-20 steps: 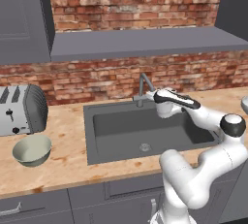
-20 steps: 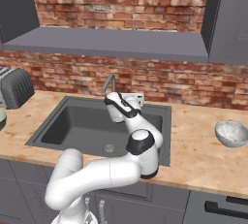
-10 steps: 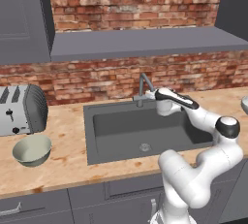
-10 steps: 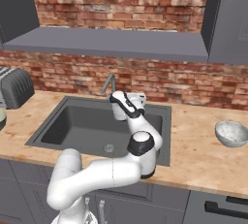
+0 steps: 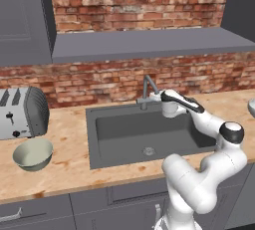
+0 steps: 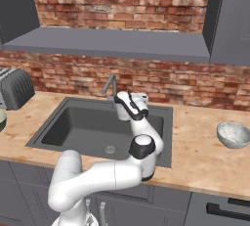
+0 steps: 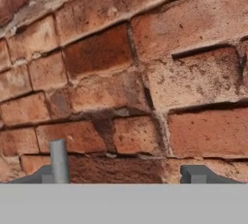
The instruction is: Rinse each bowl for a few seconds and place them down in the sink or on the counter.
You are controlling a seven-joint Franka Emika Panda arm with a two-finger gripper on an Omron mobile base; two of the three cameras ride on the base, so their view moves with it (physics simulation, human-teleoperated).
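far to the left of our gripper (image 5: 152,96) we see the toaster (image 5: 22,112) on the counter (image 5: 64,149), and just in front of it the cream bowl (image 5: 33,154), upright and well apart from the hand. the sink (image 5: 142,134) lies below and in front of the gripper, its drain (image 5: 148,151) nearer the front wall. the tap (image 5: 146,89) rises at the sink's back edge, just beside the gripper; we cannot tell whether they touch.

our arm rises from the base, bends at a dark elbow joint (image 5: 231,132) to the right of the sink, and reaches back and leftward over the basin, with the hand held roughly level and aimed at the brick wall (image 5: 124,79). in the hand view that wall sits close ahead, slanted by the roll of the wrist, and the two fingertips (image 7: 58,162) stand far apart with bare brick between them, so the jaws are spread and hold nothing.

from the right base view the gripper (image 6: 118,97) sits by the tap (image 6: 111,87) over the sink's (image 6: 83,127) rear edge. well to the right of it, the speckled bowl (image 6: 234,135) rests upright on the counter (image 6: 200,146).
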